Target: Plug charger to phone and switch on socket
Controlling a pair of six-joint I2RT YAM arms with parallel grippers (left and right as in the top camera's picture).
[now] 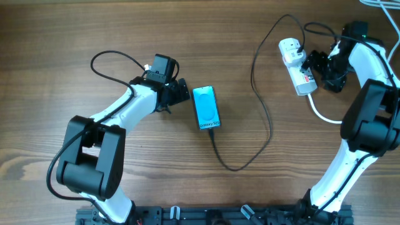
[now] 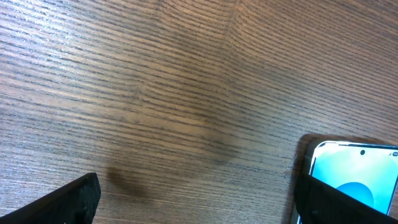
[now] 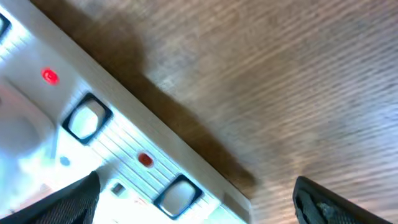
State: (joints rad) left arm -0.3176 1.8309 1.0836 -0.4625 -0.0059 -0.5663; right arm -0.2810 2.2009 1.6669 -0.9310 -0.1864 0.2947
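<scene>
The phone (image 1: 206, 107) lies flat at the table's middle, teal screen up with "Galaxy" text. The thin black charger cable (image 1: 262, 112) runs from the phone's near end, loops right and up to an adapter in the white socket strip (image 1: 296, 65) at the far right. My left gripper (image 1: 182, 92) is open and empty, just left of the phone; one finger overlaps the phone's edge in the left wrist view (image 2: 357, 180). My right gripper (image 1: 316, 65) is open, right beside the strip. In the right wrist view the strip (image 3: 93, 130) shows a lit red indicator and switch buttons.
The strip's thick white cord (image 1: 325, 115) curves off under the right arm. A black cable loop (image 1: 112, 62) trails behind the left arm. Bare wooden tabletop (image 1: 125, 25) lies around.
</scene>
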